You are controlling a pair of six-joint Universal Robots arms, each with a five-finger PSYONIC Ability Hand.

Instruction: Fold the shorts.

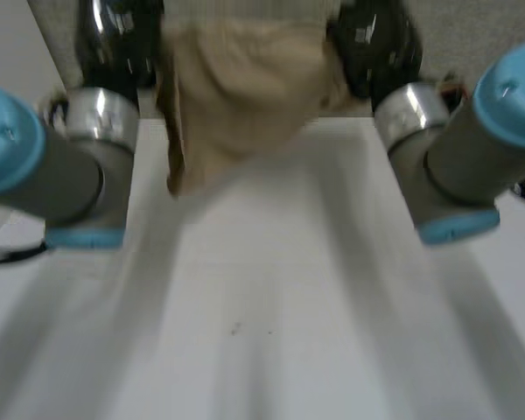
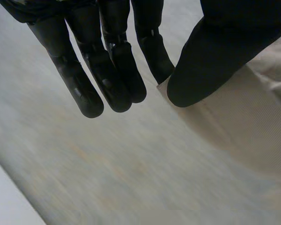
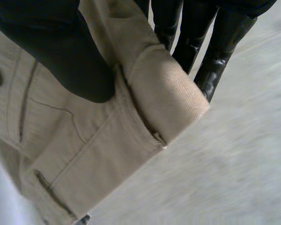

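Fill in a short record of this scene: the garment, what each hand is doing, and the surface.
Garment: beige shorts, bunched, held between both hands at the far end
Left hand: thumb and fingers pinch one edge of the cloth
Right hand: thumb and fingers pinch a stitched, rolled edge
Surface: white table

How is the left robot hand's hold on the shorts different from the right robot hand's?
The left robot hand pinches a thin edge of the tan shorts, while the right robot hand grips a thick rolled fold. The left robot hand's fingers stick out bare beside the cloth; the right robot hand's fingers sit behind it. Both are black, with a thumb on the shorts.
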